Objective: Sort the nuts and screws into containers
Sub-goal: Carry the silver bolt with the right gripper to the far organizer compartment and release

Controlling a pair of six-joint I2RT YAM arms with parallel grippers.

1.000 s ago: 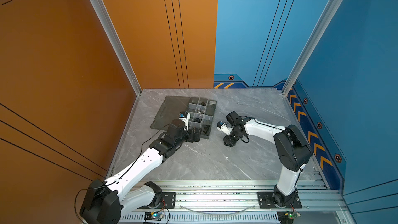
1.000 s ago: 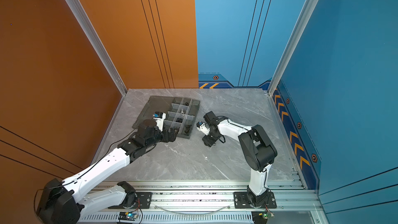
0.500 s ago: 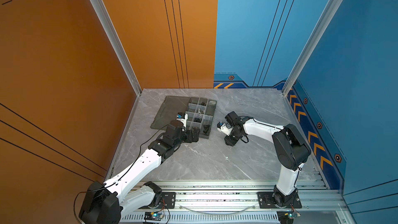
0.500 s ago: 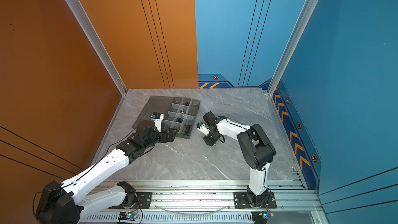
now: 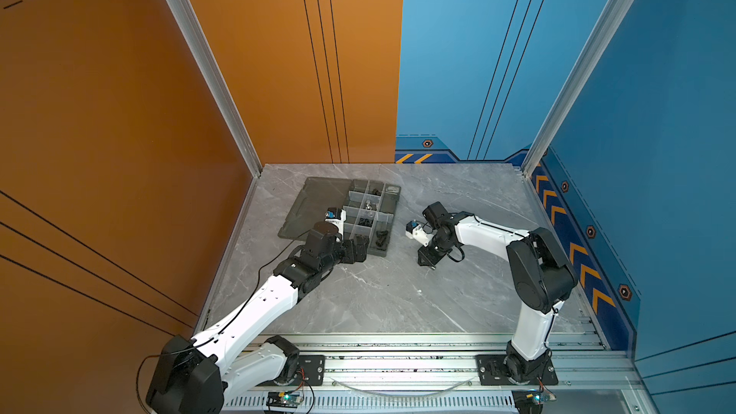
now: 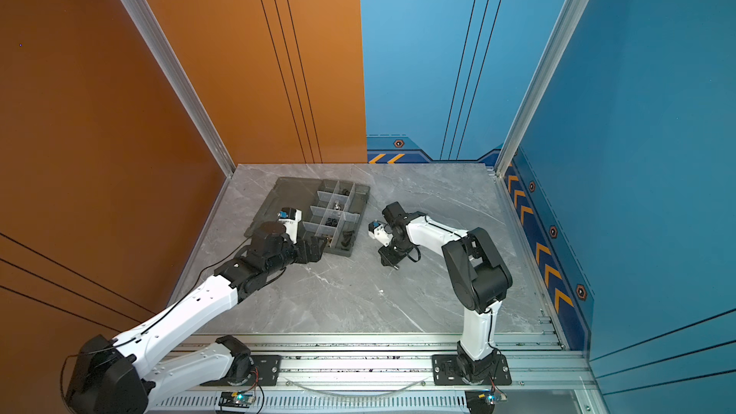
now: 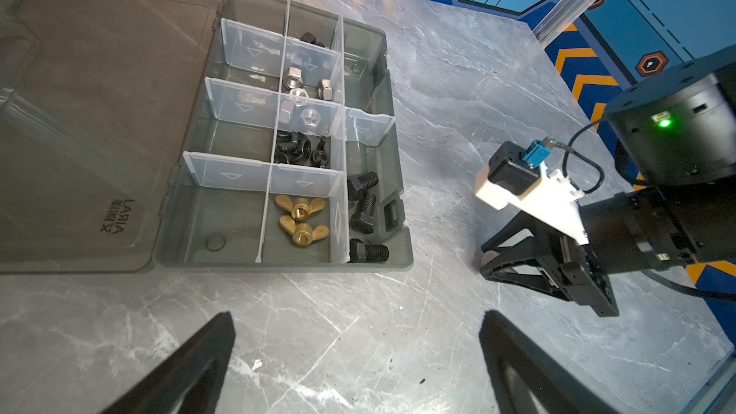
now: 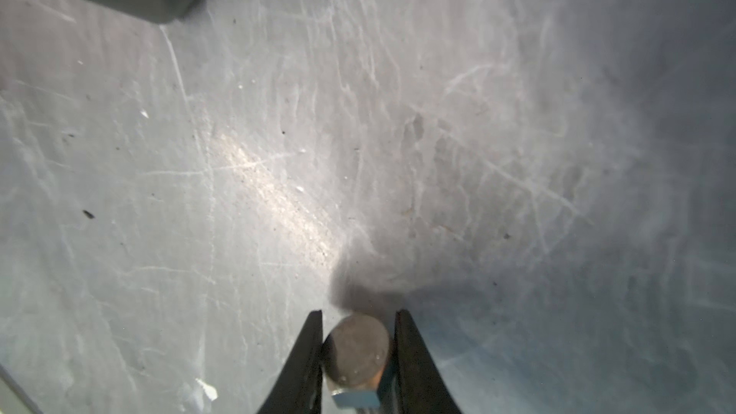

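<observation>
Metal, small and hard: the silver screw [image 8: 355,352] should handle as dense, rigid and slick, so a pinch across its width seems best. It sits on the counter [image 5: 378,292] right of the tray [image 7: 278,266], right jaws clamped on its sides; left jaws gape empty at the tray's near edge. Both wrist views show that clamp; the left wrist view clearly shows black screws [image 7: 364,209] in the tray.

L tool [image 7: 357,314] wide open, R tool [image 8: 359,312] pinched narrow.
</observation>
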